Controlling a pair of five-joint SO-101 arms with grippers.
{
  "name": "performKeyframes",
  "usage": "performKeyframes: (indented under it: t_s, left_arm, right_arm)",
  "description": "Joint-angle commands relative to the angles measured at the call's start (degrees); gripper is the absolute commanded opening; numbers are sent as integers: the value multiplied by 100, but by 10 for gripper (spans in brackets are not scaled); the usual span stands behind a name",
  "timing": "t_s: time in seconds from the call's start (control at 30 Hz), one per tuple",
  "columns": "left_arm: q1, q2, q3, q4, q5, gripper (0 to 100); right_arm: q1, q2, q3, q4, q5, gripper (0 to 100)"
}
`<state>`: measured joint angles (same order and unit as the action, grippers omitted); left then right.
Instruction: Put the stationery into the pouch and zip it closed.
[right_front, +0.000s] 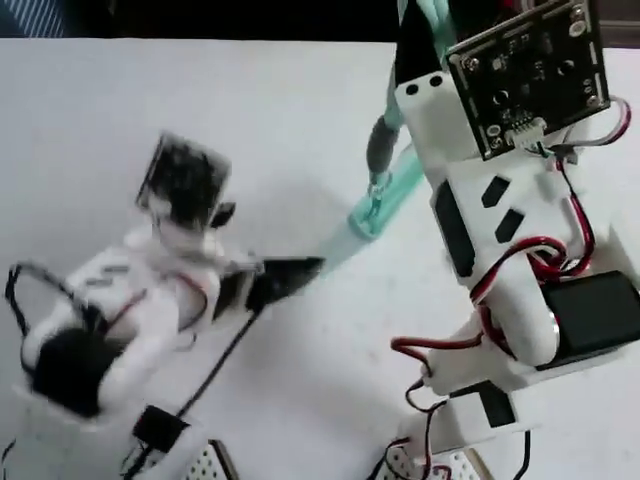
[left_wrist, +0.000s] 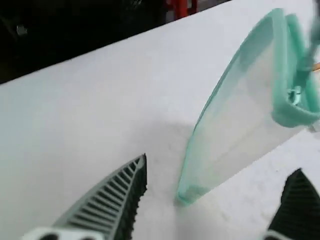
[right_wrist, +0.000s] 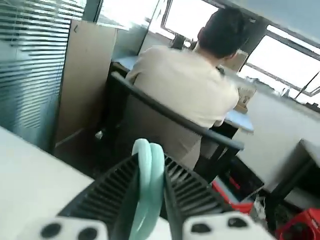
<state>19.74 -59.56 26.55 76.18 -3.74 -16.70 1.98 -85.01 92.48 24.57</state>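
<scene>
Pouch: a translucent pouch (right_front: 385, 195) with teal edging stands tilted just right of centre in the high view. Its lower corner is on the white table (right_front: 250, 120) and its upper end rises toward the upper right.
Contents: cannot be told through the frosted wall.
Zipper pull: hangs at the teal edge (left_wrist: 295, 95).
Right gripper (right_wrist: 149, 159): clenched on the pouch's teal strap, which runs up between the ribbed jaws.
Left gripper (left_wrist: 220, 167): released, fingers spread wide and low over the table, the pouch's lower corner between them. Contact cannot be told.
</scene>
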Motion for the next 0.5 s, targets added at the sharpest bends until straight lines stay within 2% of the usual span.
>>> performKeyframes:
  t_s: [0.0, 0.07, 0.17, 0.27, 0.37, 0.47]
  left_arm:
    - [338, -760, 519, -492, -141, 407]
    - [435, -840, 747, -615, -149, 407]
    - [505, -840, 1152, -1064, -132, 407]
    - [971, -875, 1556, -1495, -123, 407]
    - [1446, -954, 1565, -1495, 9, 392]
    - [1622, -1262, 1618, -1538, 79, 389]
  right_arm:
    - [40, -92, 431, -145, -70, 17]
    - [40, -101, 774, -268, -105, 17]
    - [66, -119, 1046, -444, -545, 17]
    - [48, -101, 1116, -576, -712, 17]
    - [31, -92, 1125, -804, -721, 17]
    - [31, -75, 1222, -1042, -721, 17]
